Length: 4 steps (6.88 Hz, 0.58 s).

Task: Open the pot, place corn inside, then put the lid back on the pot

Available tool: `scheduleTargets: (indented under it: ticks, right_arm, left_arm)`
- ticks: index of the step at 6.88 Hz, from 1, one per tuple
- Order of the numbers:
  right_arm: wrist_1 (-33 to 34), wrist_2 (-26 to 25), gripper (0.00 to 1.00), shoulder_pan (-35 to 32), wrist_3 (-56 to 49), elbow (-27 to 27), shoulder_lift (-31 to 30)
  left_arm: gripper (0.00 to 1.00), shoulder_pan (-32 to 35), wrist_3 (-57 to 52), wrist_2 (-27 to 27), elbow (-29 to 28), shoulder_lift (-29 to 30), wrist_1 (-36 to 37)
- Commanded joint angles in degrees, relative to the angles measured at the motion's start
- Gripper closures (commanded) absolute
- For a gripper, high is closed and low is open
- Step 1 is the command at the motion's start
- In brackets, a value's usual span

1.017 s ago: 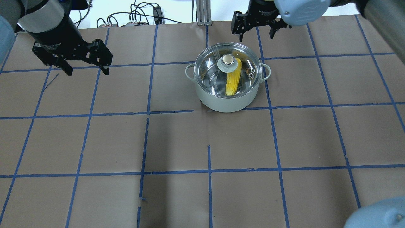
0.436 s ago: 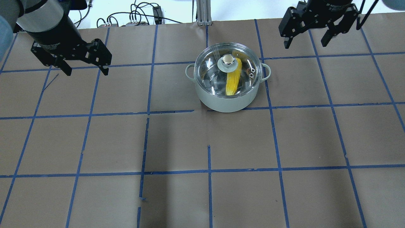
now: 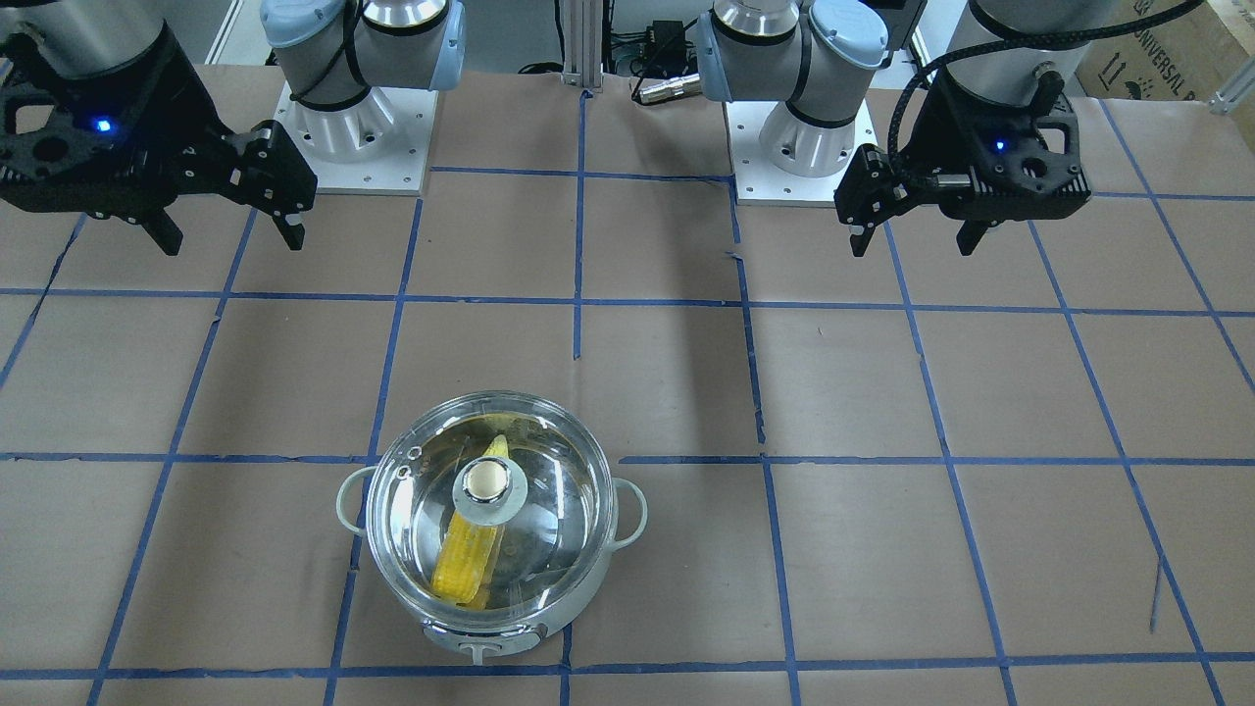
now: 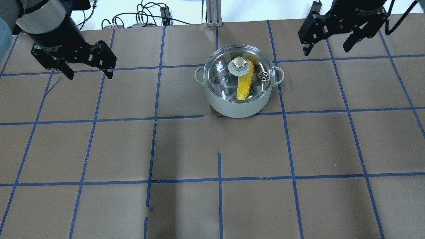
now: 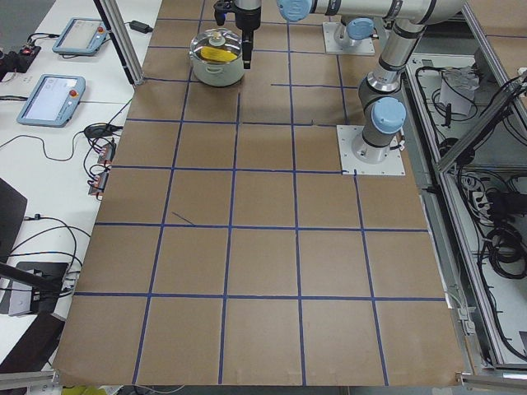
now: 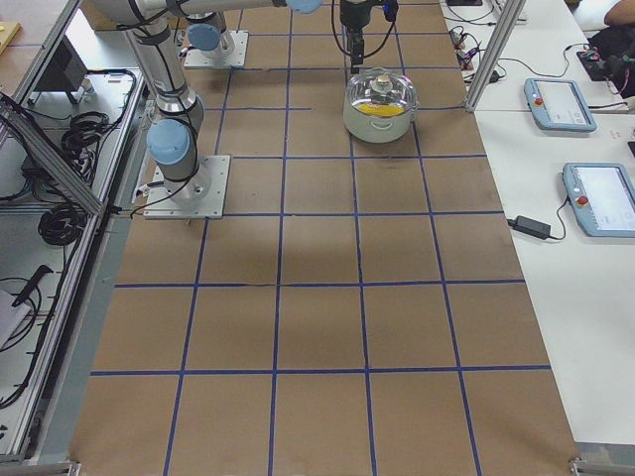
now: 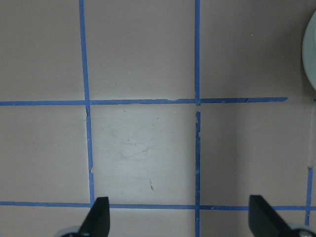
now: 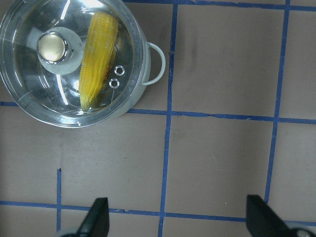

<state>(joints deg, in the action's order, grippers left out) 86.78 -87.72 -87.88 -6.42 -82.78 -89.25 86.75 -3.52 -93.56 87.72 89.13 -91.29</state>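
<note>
The pale grey-green pot stands on the table at mid-back, also in the front view. The clear glass lid sits on it, beige knob in the middle. The yellow corn lies inside, seen through the glass, also in the right wrist view and the front view. My right gripper hangs open and empty to the right of the pot, apart from it. My left gripper hangs open and empty far to the pot's left.
The table is covered in brown paper with a blue tape grid. Cables lie beyond the back edge. The arm bases stand at the robot's side of the table. The left wrist view shows bare paper and the pot's edge.
My right gripper has moved from just behind the pot out to the right, away from it. The left gripper, pot, lid and corn have stayed put.
</note>
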Motion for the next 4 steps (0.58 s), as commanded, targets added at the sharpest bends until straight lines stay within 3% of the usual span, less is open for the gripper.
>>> scheduleTargets:
  ticks: [1, 4]
  right_arm:
    - [1.20, -0.08, 0.01, -0.10, -0.43, -3.17, -1.36]
    - [1.46, -0.87, 0.01, -0.10, -0.52, -3.44, -1.54]
  left_arm:
    - [0.00, 0.00, 0.26, 0.40, 0.00, 0.16, 0.06]
    - [0.00, 0.00, 5.53, 1.71, -1.31, 0.42, -3.43]
